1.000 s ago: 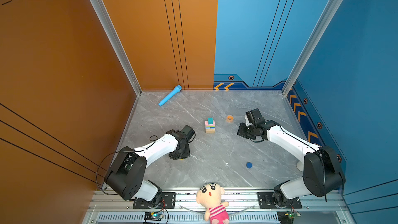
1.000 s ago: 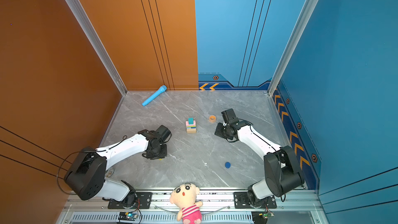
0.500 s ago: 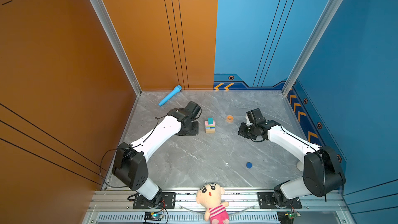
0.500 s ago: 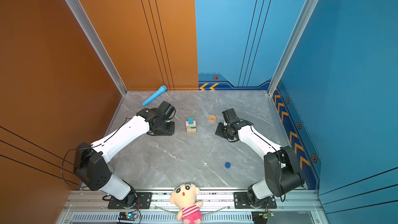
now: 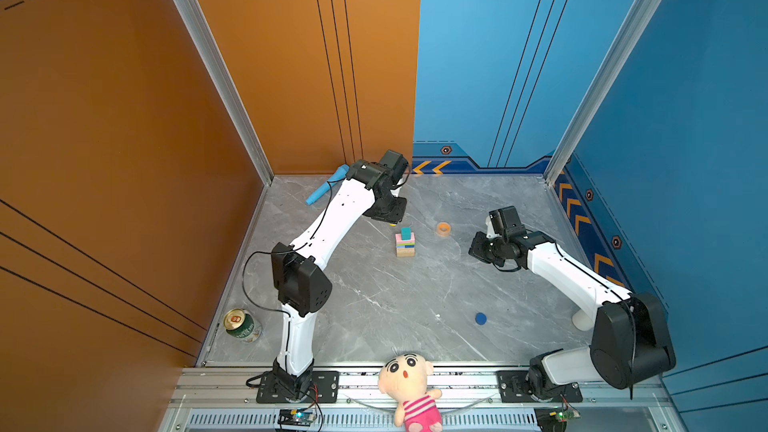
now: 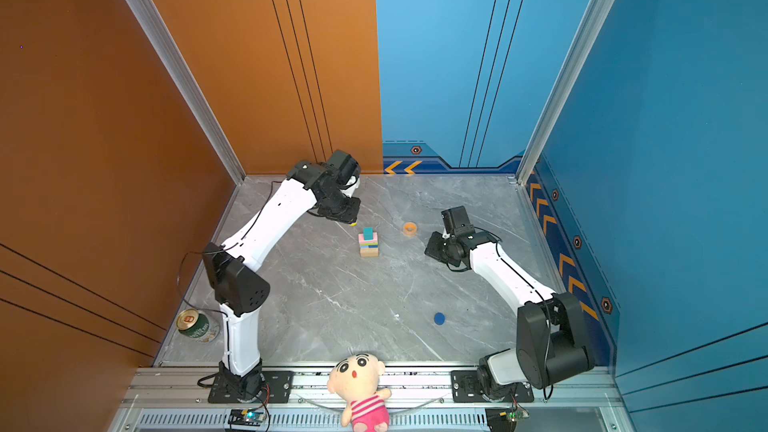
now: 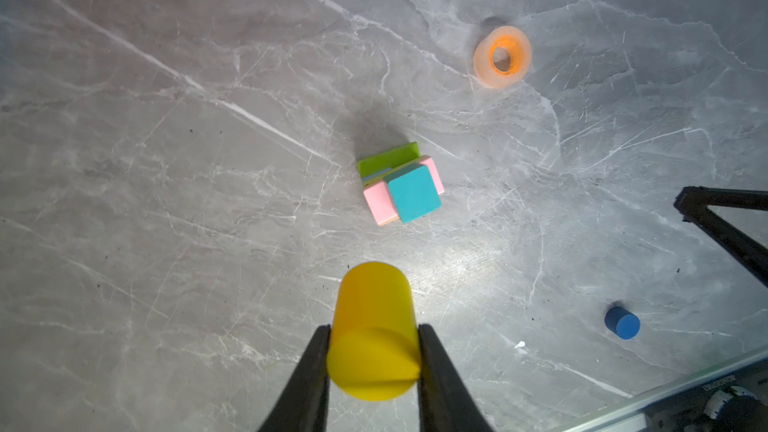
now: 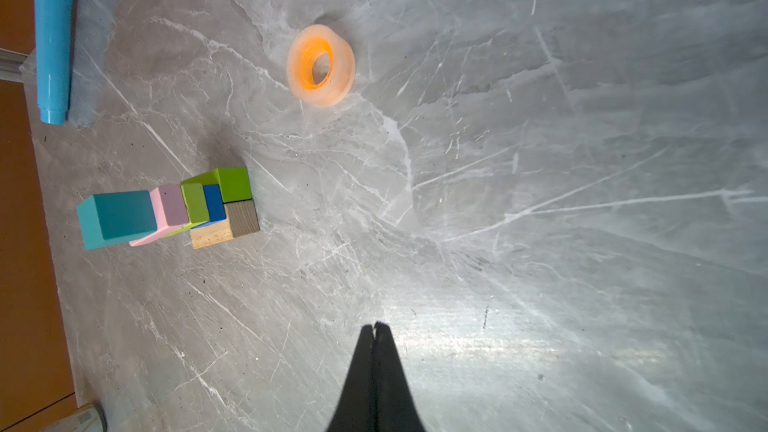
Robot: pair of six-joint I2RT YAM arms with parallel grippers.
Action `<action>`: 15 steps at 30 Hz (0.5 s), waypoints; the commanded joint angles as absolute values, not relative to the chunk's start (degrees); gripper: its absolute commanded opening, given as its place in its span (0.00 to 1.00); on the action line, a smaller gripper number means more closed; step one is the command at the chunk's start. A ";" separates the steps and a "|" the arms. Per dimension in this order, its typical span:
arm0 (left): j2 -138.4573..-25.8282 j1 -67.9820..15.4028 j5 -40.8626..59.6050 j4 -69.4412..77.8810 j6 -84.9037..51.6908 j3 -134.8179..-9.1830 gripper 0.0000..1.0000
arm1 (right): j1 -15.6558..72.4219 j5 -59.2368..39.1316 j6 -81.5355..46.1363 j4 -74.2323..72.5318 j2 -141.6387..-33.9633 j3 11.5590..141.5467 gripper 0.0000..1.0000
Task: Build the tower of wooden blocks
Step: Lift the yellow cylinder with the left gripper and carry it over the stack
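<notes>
The wood block tower (image 5: 405, 241) (image 6: 368, 243) stands mid-floor: a tan brick at the base, lime green and dark blue layers, a pink brick (image 7: 378, 201), and a teal cube (image 7: 413, 193) (image 8: 116, 218) on top. My left gripper (image 7: 374, 328) is shut on a yellow short cylinder (image 7: 374, 338). It hovers just behind and left of the tower, and a sliver of the yellow cylinder (image 5: 392, 225) shows under it in both top views. My right gripper (image 8: 375, 324) (image 5: 478, 245) is shut and empty, to the right of the tower. A dark blue cylinder (image 5: 481, 318) (image 7: 622, 322) lies alone near the front right.
An orange tape ring (image 5: 443, 228) (image 8: 321, 64) lies between the tower and my right gripper. A light-blue toy microphone (image 5: 326, 191) lies at the back left by the wall. A green can (image 5: 241, 324) stands front left, and a plush doll (image 5: 409, 384) sits on the front rail.
My left arm has swung from the front left of the floor up and back to a spot just behind the tower. The right arm has barely moved.
</notes>
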State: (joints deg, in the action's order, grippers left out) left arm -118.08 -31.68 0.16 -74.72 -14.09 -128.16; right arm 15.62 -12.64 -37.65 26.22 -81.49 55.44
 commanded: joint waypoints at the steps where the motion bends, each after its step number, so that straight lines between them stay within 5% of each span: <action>1: -122.84 -32.54 3.10 -83.69 -9.42 -136.45 0.12 | 14.40 -13.96 -36.22 28.34 -80.07 54.09 0.02; 15: -131.87 -34.31 3.74 -86.39 -7.03 -146.43 0.12 | 11.63 -15.48 -35.87 27.91 -81.06 52.82 0.02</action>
State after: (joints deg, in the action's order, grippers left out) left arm -130.76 -33.56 3.29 -84.20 -8.34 -144.86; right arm 11.97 -14.79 -37.04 26.59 -81.17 53.49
